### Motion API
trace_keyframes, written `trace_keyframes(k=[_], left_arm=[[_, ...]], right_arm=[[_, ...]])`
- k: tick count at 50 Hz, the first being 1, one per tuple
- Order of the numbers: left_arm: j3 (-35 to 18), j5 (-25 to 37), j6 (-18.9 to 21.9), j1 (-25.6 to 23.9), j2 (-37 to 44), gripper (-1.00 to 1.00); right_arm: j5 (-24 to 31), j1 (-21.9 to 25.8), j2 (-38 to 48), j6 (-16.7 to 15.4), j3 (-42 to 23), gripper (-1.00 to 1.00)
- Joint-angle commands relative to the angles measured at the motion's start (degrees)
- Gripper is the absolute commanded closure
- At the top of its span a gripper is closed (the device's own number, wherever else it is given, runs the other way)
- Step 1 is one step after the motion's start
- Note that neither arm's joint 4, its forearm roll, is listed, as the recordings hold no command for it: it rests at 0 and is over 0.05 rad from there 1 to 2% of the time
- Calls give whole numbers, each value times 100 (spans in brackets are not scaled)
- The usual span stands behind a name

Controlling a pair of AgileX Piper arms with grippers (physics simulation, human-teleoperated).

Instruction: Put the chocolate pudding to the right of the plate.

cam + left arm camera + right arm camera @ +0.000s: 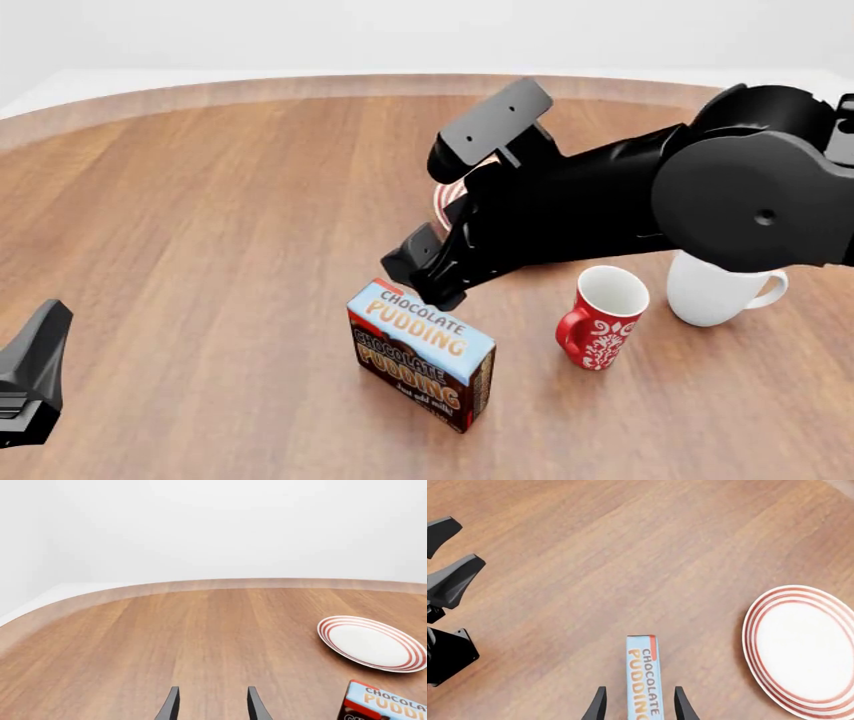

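Our right tool (637, 705) reaches forward and down from a bent black arm, fingers (597, 705) spread apart. Our left tool (211, 706) hangs low at the near left, fingers parted.

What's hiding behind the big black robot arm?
The plate, mostly hidden behind the right arm; only a red-ringed sliver shows. The right wrist view shows most of the plate, with nothing on it.

Rectangular cardboard chocolate pudding box (422, 353) at lower centre of the front view: light-blue top, dark-brown front, orange-and-white lettering, red edge. Round white plate (802, 651) ringed with concentric red stripes. Red ceramic mug (601, 318) patterned in white beside plain white mug (718, 287), on brown wood-grain table (200, 250).
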Motion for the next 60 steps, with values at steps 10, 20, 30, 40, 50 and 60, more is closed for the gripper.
trace_keyframes(k=[10, 20, 30, 40, 50, 60], left_arm=[[0, 0, 0, 0, 0, -100], [0, 0, 0, 0, 0, -100], [0, 0, 0, 0, 0, -100], [0, 0, 0, 0, 0, -100], [0, 0, 0, 0, 0, -100], [0, 0, 0, 0, 0, -100]], right_arm=[[-77, -108, 495, -199, 39, -100], [-69, -80, 706, -177, -56, -100], [-152, -275, 910, -284, -36, -100], [-239, -317, 1068, -283, -39, -100], [-237, -228, 1255, -165, -183, -100], [-282, -131, 1299, -103, -185, -100]])
